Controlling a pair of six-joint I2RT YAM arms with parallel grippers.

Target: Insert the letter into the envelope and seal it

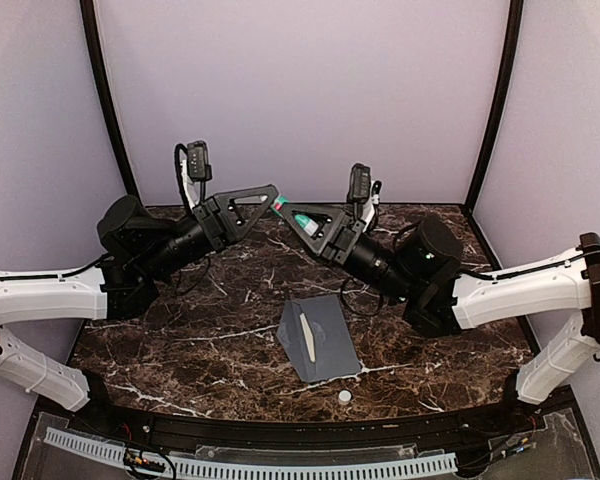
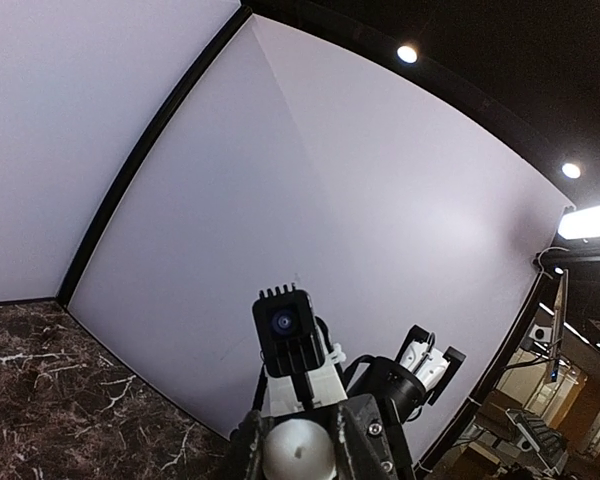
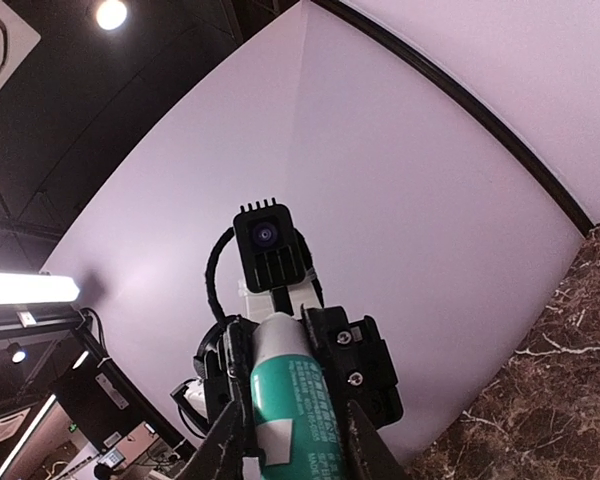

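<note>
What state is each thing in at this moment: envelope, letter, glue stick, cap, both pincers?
envelope: flat on the table, flap apparently not sealed.
letter: mostly inside the envelope, only a cream strip showing.
glue stick: lifted, held between both pincers.
small white cap: off, lying beside the envelope.
left pincer: shut on the glue stick's white end.
right pincer: shut on the glue stick's body.

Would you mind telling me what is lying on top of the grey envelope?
A narrow cream strip lies along the envelope, nothing else. What is inside cannot be seen; the grey paper covers it.
</note>
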